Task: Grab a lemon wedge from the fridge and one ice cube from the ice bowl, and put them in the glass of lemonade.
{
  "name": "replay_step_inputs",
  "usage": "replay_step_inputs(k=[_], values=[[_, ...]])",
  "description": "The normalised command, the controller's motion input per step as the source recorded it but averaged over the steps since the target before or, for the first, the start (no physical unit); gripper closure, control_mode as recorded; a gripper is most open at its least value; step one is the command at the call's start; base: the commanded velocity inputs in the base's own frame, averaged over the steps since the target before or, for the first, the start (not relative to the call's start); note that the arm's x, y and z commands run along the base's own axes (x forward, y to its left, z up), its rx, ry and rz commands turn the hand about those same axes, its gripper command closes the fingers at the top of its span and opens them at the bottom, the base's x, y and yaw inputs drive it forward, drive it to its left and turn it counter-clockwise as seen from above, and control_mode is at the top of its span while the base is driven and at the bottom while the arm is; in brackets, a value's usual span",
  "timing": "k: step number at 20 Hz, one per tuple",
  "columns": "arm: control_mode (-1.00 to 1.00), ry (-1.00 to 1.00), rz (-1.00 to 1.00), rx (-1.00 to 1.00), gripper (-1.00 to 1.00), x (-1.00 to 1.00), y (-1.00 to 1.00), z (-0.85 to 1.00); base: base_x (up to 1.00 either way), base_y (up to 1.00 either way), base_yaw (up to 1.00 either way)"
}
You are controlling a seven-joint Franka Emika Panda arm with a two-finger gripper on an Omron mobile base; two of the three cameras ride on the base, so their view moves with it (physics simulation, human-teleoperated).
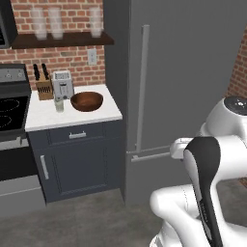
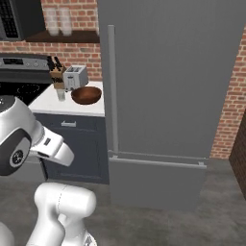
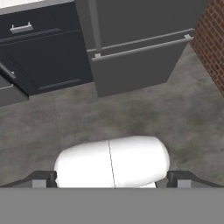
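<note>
Left base view: fridge (image 1: 193,72) fills centre to upper right of frame, door shut, long light handle (image 1: 142,87) running vertical just right of centre. Lemon wedge presumably inside, hidden behind the door. White counter (image 1: 48,116) sits mid-left, carrying ice bowl (image 1: 87,101), toaster (image 1: 62,84) behind it, glass of lemonade (image 1: 59,105) just left of the bowl. Hand view: gripper (image 3: 111,180) at bottom edge, fingers spread wide, holding nothing, aimed down at floor before the fridge's lower drawer. Step in hand, as I judge it: open the fridge. Raise the hand, square open fingers around the handle's mid-length, close, then pull along the door's arc.
</note>
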Motion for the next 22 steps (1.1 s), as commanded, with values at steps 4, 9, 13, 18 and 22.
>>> replay_step_inputs(k=[4, 9, 13, 18, 22], values=[[-1.0, -0.07, 0.0, 0.0, -1.0, 0.65, 0.0, 0.04, 0.0, 0.0, 0.0], [-1.0, -0.16, 0.04, 0.0, -1.0, 0.83, -0.02, 0.12, 0.0, 0.0, 0.0], [-1.0, -0.18, 0.06, 0.0, -1.0, 0.96, -0.08, 0.14, 0.0, 0.0, 0.0], [-1.0, -0.07, 0.03, 0.0, -1.0, 0.87, -0.27, 0.04, 0.0, 0.0, 0.0], [-1.0, 0.0, 0.0, 0.0, -1.0, 0.68, -0.24, 0.0, 0.0, 0.0, 0.0]])
